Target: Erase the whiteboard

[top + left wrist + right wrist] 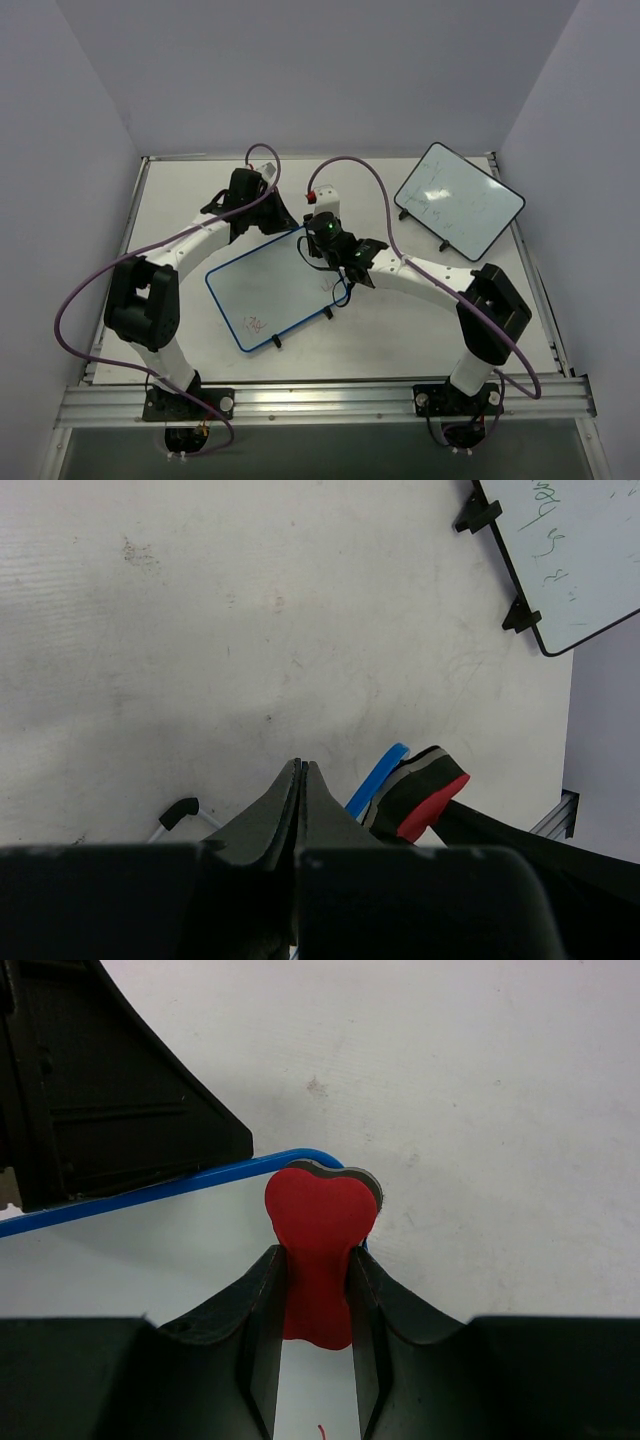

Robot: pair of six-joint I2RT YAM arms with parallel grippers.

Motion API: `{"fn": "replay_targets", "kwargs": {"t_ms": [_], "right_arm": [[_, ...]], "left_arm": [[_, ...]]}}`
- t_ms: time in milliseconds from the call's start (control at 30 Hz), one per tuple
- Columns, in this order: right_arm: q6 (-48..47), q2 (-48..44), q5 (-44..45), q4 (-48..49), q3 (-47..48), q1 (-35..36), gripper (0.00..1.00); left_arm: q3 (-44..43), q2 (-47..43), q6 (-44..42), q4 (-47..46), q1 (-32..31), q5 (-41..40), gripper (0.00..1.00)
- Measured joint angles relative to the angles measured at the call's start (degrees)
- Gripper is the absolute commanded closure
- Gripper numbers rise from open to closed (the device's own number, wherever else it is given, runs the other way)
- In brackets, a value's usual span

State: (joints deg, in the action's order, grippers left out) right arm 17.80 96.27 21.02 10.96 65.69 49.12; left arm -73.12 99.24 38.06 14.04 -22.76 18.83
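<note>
The blue-rimmed whiteboard (275, 290) is tilted up mid-table, with red scribbles (255, 323) near its front corner. My right gripper (320, 240) is over the board's far right corner, shut on a red foam eraser (320, 1225) that rests on the white surface by the blue rim (150, 1192). A small red mark (322, 1430) shows between the fingers. My left gripper (262, 215) is at the board's far edge. In the left wrist view its jaws (302, 765) are pressed together with a sliver of blue rim beside them. The eraser (425, 790) is just to their right.
A second, black-rimmed whiteboard (458, 198) with faint dark marks lies at the back right, also in the left wrist view (580, 550). Grey walls close in three sides. The metal rail (320, 400) with both arm bases runs along the near edge.
</note>
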Motion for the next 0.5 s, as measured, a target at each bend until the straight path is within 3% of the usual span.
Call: {"fn": "replay_targets", "kwargs": {"t_ms": [500], "right_arm": [[3.41,-5.99,-0.28,2.40,-10.45,1.70,1.00]], "left_arm": [[0.02,0.00,0.02,-0.20,-0.52,0.09,0.98]]}}
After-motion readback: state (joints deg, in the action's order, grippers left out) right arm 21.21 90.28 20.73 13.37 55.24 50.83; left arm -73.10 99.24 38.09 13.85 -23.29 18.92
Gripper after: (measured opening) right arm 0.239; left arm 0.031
